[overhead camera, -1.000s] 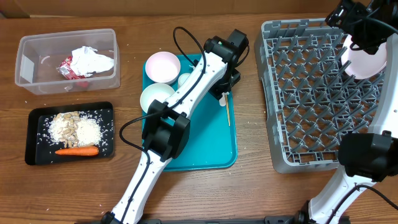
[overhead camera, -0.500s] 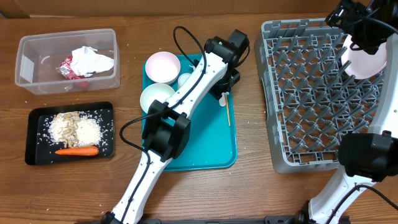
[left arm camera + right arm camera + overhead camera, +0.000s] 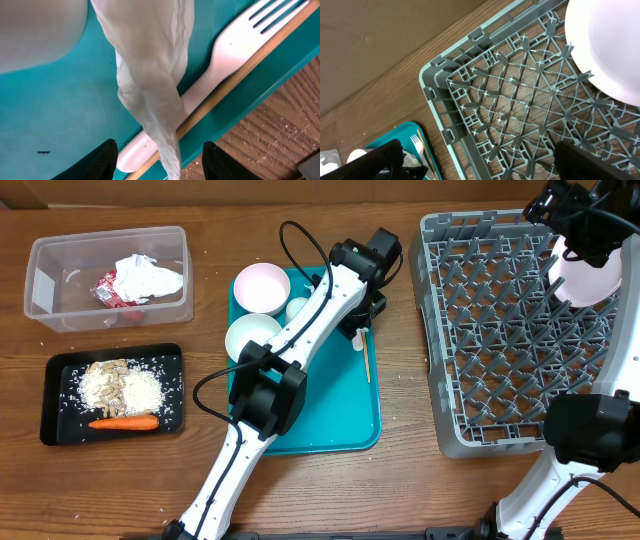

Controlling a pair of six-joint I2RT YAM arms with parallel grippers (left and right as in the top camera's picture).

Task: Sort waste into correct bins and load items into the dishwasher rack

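On the teal tray (image 3: 50,115), a thin crumpled napkin (image 3: 150,75) drapes across the fork (image 3: 235,45) and wooden stick (image 3: 250,65) — probably soft, near weightless, easily torn; pinch its bunched lower end. Either side of that end the left fingers (image 3: 97,162) stand spread — the right fingers (image 3: 590,160) spread too, empty

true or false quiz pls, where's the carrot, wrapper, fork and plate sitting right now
1. The carrot lies in the black tray. True.
2. The red wrapper is in the dishwasher rack. False: it is in the clear tub.
3. The fork lies on the teal tray beside the wooden stick. True.
4. The plate sits on the teal tray. False: it is in the dishwasher rack.
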